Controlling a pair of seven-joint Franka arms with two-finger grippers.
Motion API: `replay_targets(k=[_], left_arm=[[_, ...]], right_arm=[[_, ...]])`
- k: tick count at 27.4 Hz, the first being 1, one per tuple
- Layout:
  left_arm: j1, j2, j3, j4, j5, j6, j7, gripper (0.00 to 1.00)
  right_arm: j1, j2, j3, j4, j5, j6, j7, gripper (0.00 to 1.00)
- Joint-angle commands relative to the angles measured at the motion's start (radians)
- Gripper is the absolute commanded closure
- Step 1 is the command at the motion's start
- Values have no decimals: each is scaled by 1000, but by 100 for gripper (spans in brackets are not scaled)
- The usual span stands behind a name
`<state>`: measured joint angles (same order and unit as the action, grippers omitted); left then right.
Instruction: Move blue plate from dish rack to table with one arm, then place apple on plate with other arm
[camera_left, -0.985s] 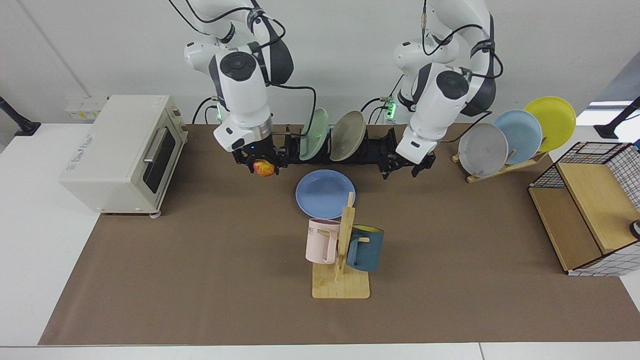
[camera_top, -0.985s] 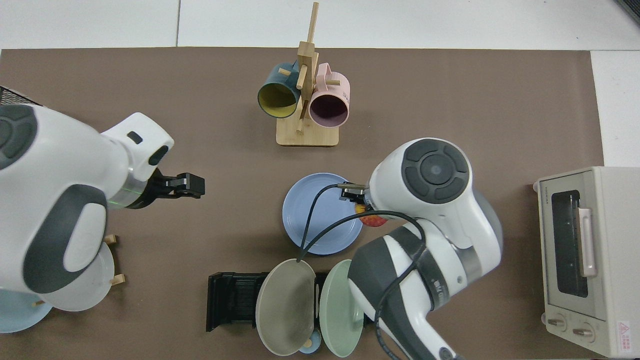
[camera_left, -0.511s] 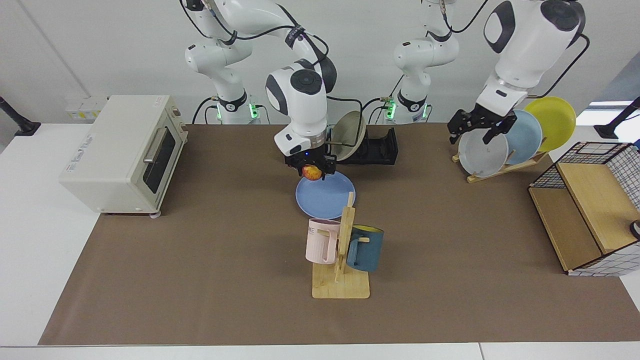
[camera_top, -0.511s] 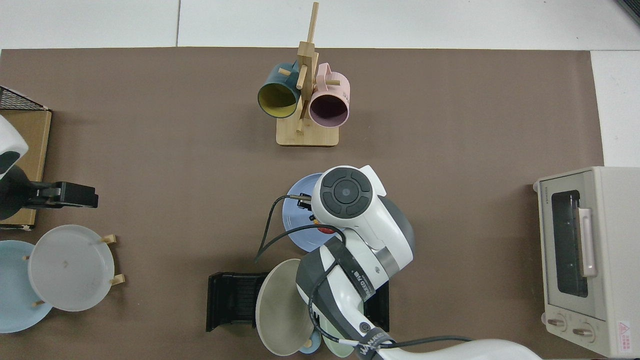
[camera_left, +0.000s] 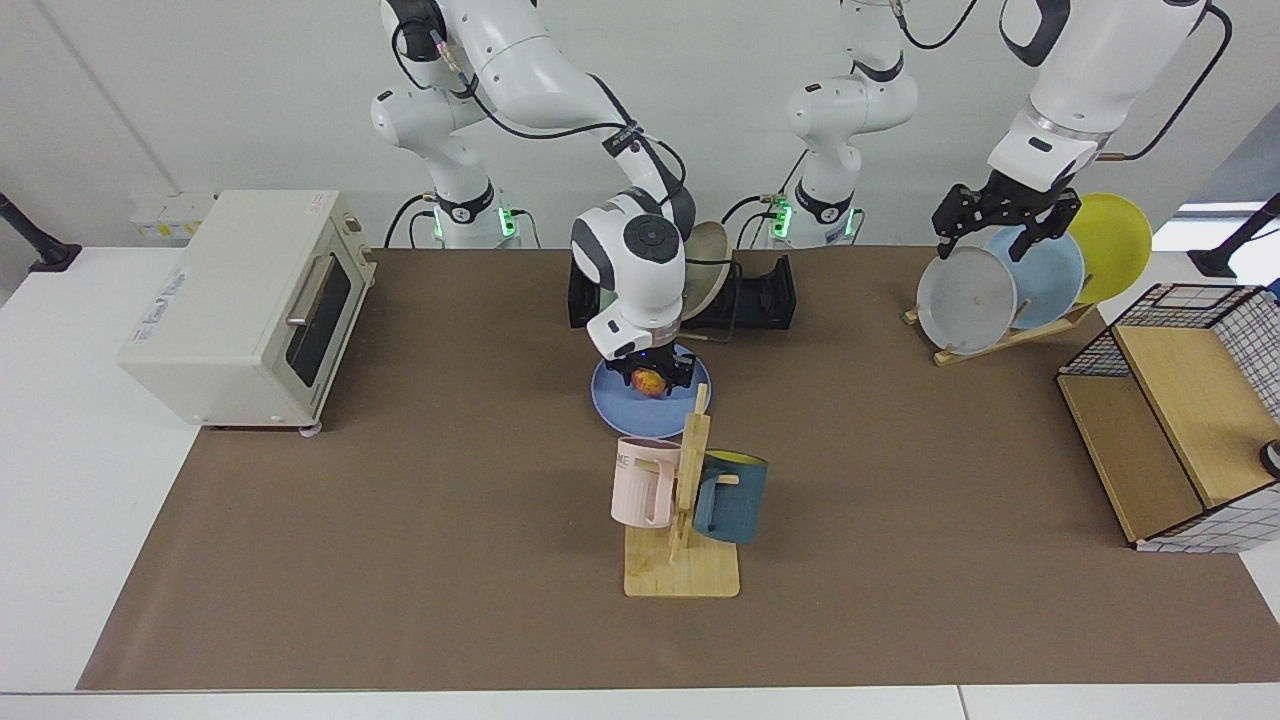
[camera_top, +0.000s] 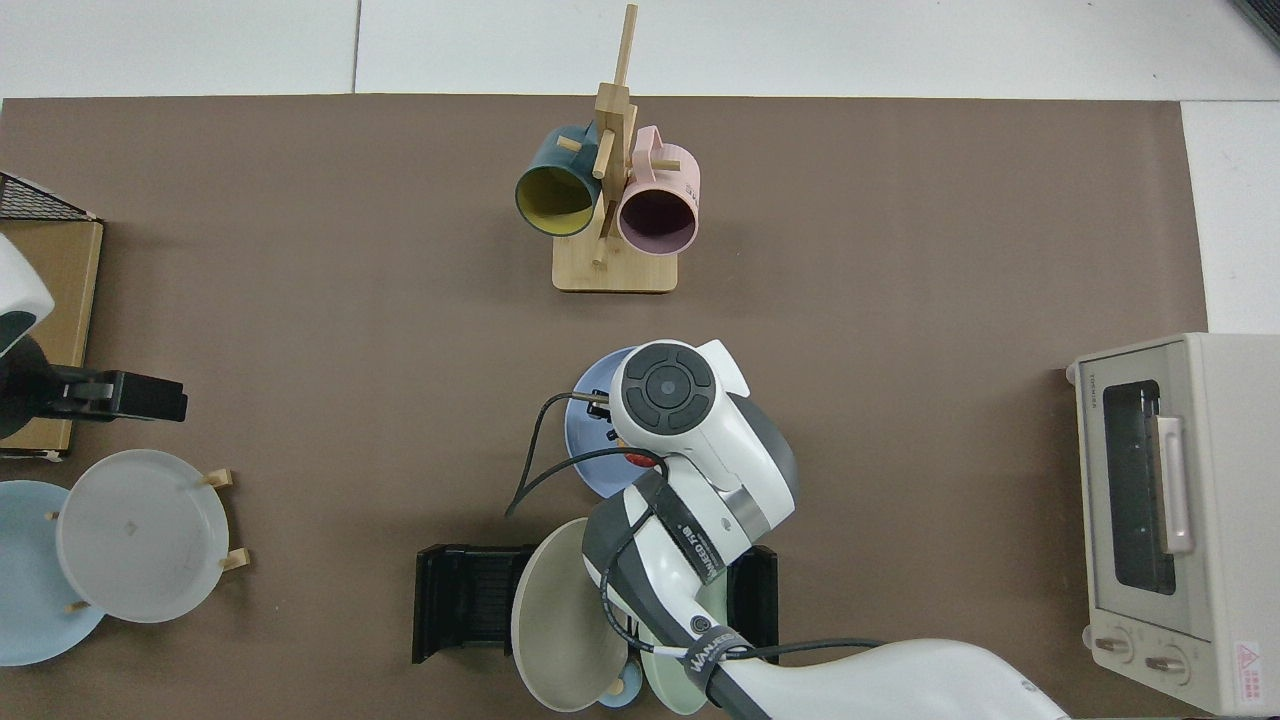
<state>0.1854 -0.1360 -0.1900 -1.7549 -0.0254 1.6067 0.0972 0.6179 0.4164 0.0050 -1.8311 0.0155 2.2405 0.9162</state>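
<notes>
Right claw (camera_left: 651, 378) with apple (camera_left: 649, 382) moved from beside dish rack (camera_left: 760, 295) down over blue plate (camera_left: 615, 400). Left claw (camera_left: 1005, 215) raised, withdrawn above wooden plate stand (camera_left: 1000, 340).

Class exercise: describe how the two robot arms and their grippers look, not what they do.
Both arms are glossy white with dark grey joint covers and round grey end caps. Black cables loop along them; green lights glow at their bases. The right gripper and left gripper are black.

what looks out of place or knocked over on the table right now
Nothing stands out. The blue plate lies flat on the mat, the right gripper holds the apple over it, and the left gripper waits above the wooden plate stand.
</notes>
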Motion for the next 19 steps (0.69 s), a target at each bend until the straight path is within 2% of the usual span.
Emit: replay_targets(k=[1, 9, 13, 19], left_arm=[[-6, -2, 0, 6, 18, -21, 9, 0], [-14, 9, -16, 12, 15, 13, 3, 0], [-14, 7, -17, 11, 15, 13, 3, 0], [-14, 4, -16, 8, 13, 12, 1, 0]], right_arm=[[-7, 2, 1, -13, 1, 34, 29, 0], [-3, -4, -2, 16, 1, 7, 27, 0], [-7, -28, -6, 61, -2, -71, 24, 0], [-43, -82, -13, 111, -3, -122, -16, 0]])
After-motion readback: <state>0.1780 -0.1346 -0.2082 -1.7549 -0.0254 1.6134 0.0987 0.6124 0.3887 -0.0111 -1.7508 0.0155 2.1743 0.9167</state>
